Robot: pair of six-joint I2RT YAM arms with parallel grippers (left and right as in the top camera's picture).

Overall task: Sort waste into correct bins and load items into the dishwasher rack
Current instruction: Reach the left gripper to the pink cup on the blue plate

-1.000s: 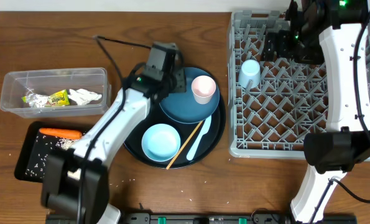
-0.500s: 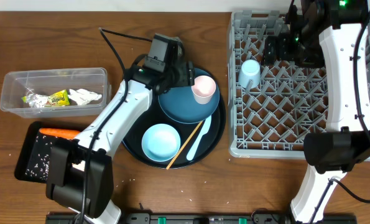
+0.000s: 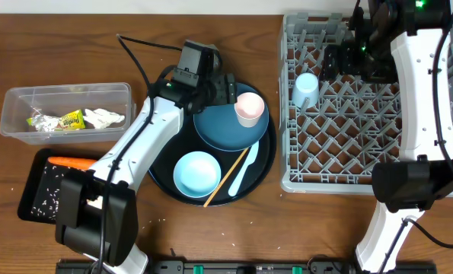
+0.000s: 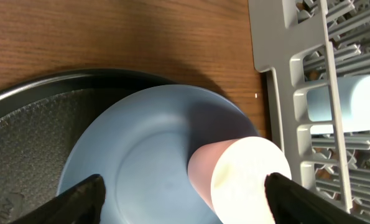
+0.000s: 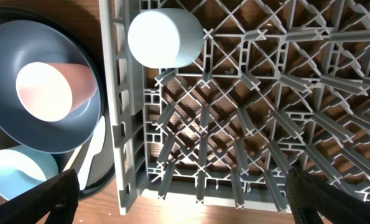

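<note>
We could read no brand. The yellow-green wrapper carried dark print that was too small to make out.

We counted two cups. The pink cup stood on the dark blue plate, and the light blue cup sat inside the dishwasher rack by its left wall. One light blue bowl, one white spoon and one chopstick shared the round black tray with the plate.

There were two bins. The clear box held the wrapper and a tissue. The black rectangular tray held one carrot and rice grains.

Only the overhead view showed the bins. The left wrist view showed the left gripper with its fingers spread wide either side of the pink cup, gripping nothing. The right wrist view showed the right gripper fully spread above the rack, empty.
</note>
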